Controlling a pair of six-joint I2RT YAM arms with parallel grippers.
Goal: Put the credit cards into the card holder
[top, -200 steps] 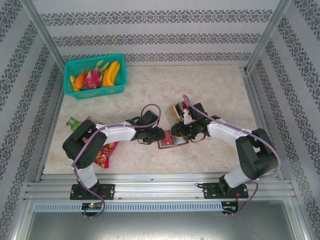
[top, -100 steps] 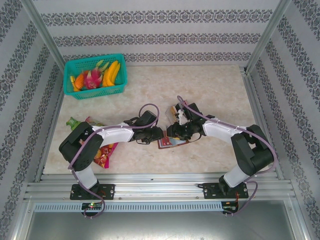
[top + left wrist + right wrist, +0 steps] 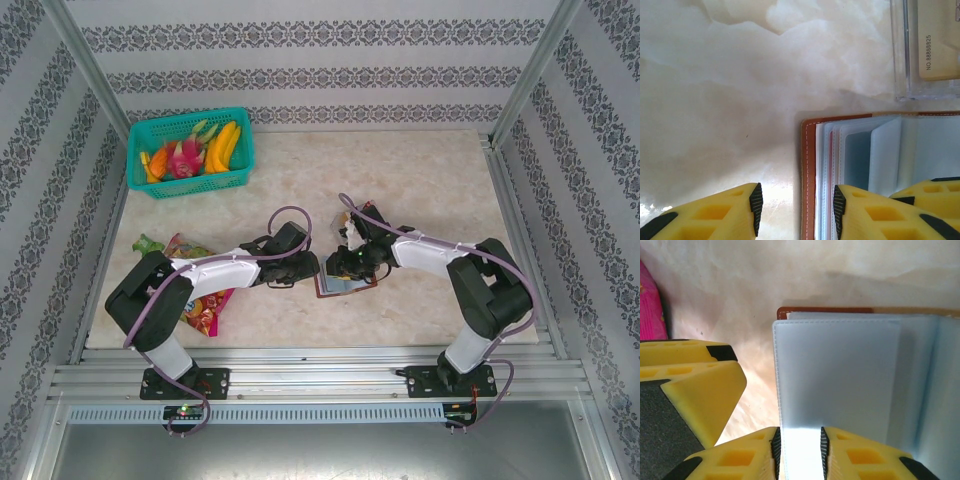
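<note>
Surface: we see a pale marbled counter (image 3: 430, 190); it looks glossy up close
Far left corner: a teal basket (image 3: 195, 186) of fruit sits on it
Near left edge: we find a colourful snack packet (image 3: 205, 305) lying flat
Middle: the card holder (image 3: 345, 286) lies open; brown cover down, clear sleeves up
Just beyond: we make out a clear stand (image 3: 900, 50); close to the card holder, not touching

- Counter (image 3: 430, 180): cream, marbled with pale veins.
- Card holder (image 3: 808, 165): brown leather cover, white stitching, grey-blue clear sleeves.
- Left hand (image 3: 795, 212) and right hand (image 3: 799, 450): yellow, black-tipped.
- Basket (image 3: 190, 186), ten o'clock: teal.
- Fruit (image 3: 205, 150): yellow, orange, pink.
- Snack packet (image 3: 208, 306), eight o'clock: red, pink, yellow.
- Walls (image 3: 300, 40): white, grey floral bands.
</note>
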